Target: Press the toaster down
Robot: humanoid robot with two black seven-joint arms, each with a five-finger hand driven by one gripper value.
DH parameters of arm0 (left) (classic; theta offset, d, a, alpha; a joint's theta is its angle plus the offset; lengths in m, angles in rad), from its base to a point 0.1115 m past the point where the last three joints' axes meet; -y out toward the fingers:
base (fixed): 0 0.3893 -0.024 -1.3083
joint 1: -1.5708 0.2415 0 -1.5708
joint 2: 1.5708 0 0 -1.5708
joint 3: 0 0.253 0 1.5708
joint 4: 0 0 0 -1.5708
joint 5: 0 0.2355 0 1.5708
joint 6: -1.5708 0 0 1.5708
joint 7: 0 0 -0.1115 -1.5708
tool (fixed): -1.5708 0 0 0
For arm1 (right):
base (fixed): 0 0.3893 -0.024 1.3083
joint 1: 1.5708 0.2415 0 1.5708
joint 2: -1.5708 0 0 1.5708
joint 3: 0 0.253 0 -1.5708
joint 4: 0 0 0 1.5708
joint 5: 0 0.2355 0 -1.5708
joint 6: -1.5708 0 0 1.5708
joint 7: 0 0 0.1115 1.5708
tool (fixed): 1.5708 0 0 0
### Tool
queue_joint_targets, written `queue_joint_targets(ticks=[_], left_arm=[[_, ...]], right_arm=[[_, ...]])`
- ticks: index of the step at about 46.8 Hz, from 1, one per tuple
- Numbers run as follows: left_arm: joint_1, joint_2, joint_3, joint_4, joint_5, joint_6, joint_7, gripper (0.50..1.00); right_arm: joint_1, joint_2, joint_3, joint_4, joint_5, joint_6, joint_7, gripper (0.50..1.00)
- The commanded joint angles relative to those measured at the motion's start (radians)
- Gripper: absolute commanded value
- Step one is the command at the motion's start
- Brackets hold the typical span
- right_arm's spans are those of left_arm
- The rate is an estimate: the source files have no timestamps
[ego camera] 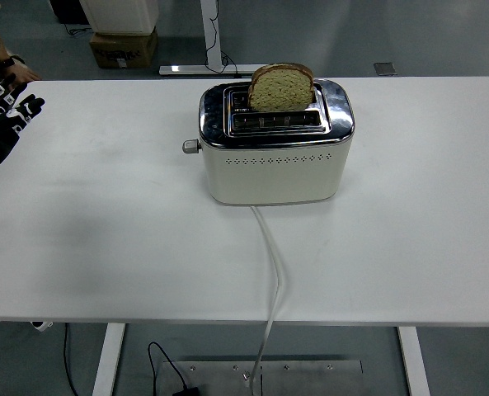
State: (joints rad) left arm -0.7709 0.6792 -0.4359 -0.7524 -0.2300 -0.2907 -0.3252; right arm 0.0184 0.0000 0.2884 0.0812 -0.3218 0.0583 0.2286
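While bread (281, 88) stands raised, toaster (275, 142) shows no readable writing.

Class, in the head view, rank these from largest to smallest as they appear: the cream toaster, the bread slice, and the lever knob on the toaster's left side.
1. Cream toaster with chrome top
2. Brown bread slice
3. Small grey lever knob

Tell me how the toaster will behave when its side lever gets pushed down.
The toaster looks squat and broad-based, so it probably won't tip. Its lever sticks out at the left end, so an off-centre push might tilt or twist it slightly. The table looks smooth, so it may slide a little; the slack cord wouldn't hold it.
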Motion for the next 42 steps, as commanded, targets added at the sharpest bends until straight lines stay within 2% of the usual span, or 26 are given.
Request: queue_joint_targets(ticks=[1, 42], left_arm=[[-0.001, -0.004, 0.000, -0.001, 0.000, 0.001, 0.000, 1.000], [0.002, -0.009, -0.001, 0.005, 0.000, -0.012, 0.000, 1.000]], right_arm=[[0.000, 0.000, 0.000, 0.000, 0.001, 0.000, 0.000, 0.998], [0.000, 0.000, 0.000, 0.000, 0.001, 0.000, 0.000, 0.998]])
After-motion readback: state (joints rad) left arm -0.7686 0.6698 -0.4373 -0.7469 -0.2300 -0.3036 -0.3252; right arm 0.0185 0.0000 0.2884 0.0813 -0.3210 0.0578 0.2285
